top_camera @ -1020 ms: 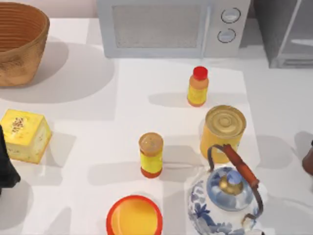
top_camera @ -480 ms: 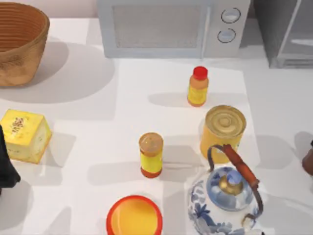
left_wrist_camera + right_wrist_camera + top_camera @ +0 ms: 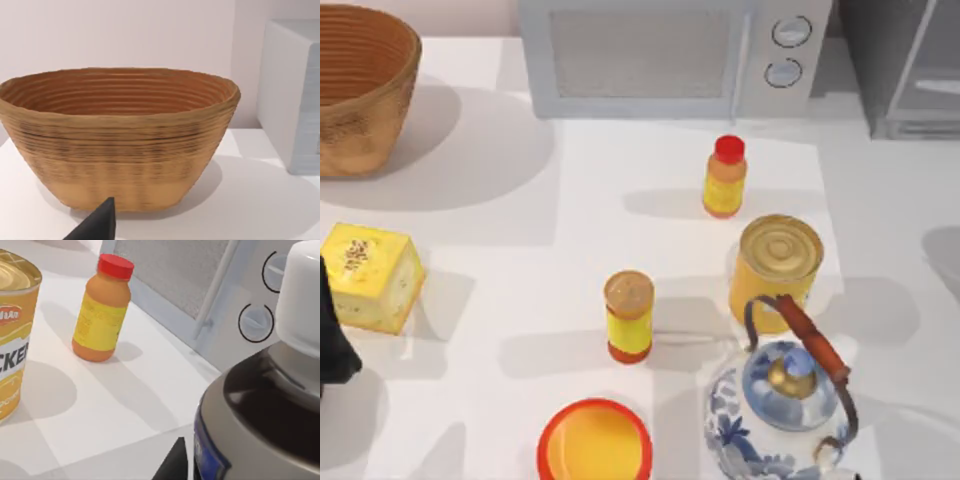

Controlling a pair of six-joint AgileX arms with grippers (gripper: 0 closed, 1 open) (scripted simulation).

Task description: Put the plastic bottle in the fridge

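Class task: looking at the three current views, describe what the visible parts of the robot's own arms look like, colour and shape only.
Little shows. At the top view's left edge, the left arm is a matte black, angular mass without markings or cables. In the left wrist view, a black pointed wedge of the left gripper rises at the frame edge. The right wrist view shows a similar dark sliver.

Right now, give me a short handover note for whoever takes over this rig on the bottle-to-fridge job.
Left arm: parked at the table's left edge, beside the yellow box.
Right hand: close against the bottle, probably holding it; grip unconfirmed.
Fridge: back right corner of the table.
Done: bottle reached, not yet at the fridge.
Left: carry it over and set it inside.
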